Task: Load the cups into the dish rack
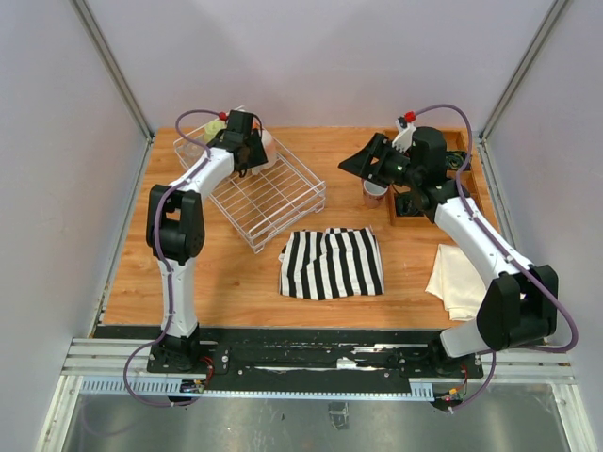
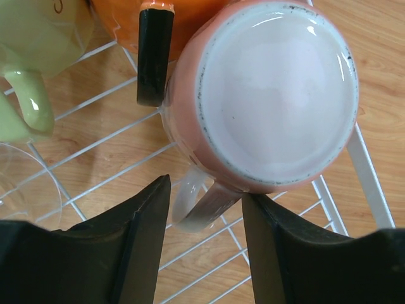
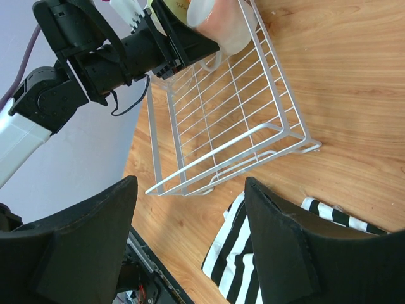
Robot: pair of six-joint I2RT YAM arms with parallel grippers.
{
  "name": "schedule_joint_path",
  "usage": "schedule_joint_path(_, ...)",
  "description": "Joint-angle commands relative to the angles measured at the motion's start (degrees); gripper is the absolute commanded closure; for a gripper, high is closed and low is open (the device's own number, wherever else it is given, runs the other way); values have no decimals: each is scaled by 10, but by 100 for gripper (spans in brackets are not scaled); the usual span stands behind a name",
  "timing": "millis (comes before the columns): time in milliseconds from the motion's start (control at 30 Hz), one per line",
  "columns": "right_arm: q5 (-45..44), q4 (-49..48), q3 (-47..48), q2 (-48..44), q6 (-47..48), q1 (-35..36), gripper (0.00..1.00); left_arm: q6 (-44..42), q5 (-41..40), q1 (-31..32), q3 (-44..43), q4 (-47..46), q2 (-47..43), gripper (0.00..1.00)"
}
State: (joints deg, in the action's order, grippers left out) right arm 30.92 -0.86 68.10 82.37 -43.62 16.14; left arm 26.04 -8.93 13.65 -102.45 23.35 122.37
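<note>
Fingers (image 2: 149,247) of left arm apart astride pale pink mug (image 2: 272,95) handle, over dish rack (image 1: 273,193), right fingers (image 3: 272,253) apart.

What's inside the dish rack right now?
In the dish rack: an upturned pale pink mug by the left gripper, an orange mug, a yellow-green mug and a glass tumbler's rim. The left arm covers that corner from overhead.

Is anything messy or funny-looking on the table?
Yes. The black-and-white striped cloth lies crumpled in the middle of the wooden table. The pale pink mug sits upside down in the white wire dish rack, its white base rim scuffed with dark marks.
</note>
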Motion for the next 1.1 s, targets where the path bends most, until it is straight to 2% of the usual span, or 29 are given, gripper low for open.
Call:
schedule_joint_path(0, 7, -4, 6, -8, 8, 11, 31, 23, 16, -8, 22, -39, -22, 49)
schedule_joint_path(333, 5, -5, -23, -33, 8, 10, 30, 63, 25, -8, 59, -52, -40, 73)
schedule_joint_path(467, 6, -7, -27, -36, 8, 10, 30, 69, 31, -8, 54, -52, -37, 77)
schedule_joint_path(500, 7, -7, -26, -36, 7, 10, 30, 70, 34, -8, 50, -51, -34, 77)
schedule_joint_path(533, 7, -6, -27, -36, 7, 10, 30, 69, 38, -8, 45, -49, -32, 72)
schedule_joint_path(600, 7, -6, -26, -36, 8, 11, 30, 63, 47, -7, 36, -43, -27, 57)
schedule_joint_path(733, 7, -6, -27, -36, 8, 10, 30, 55, 49, -6, 28, -35, -22, 49)
schedule_joint_path(1067, 8, -8, -30, -33, 9, 10, 30, 60, 53, -2, 52, -36, -50, 46)
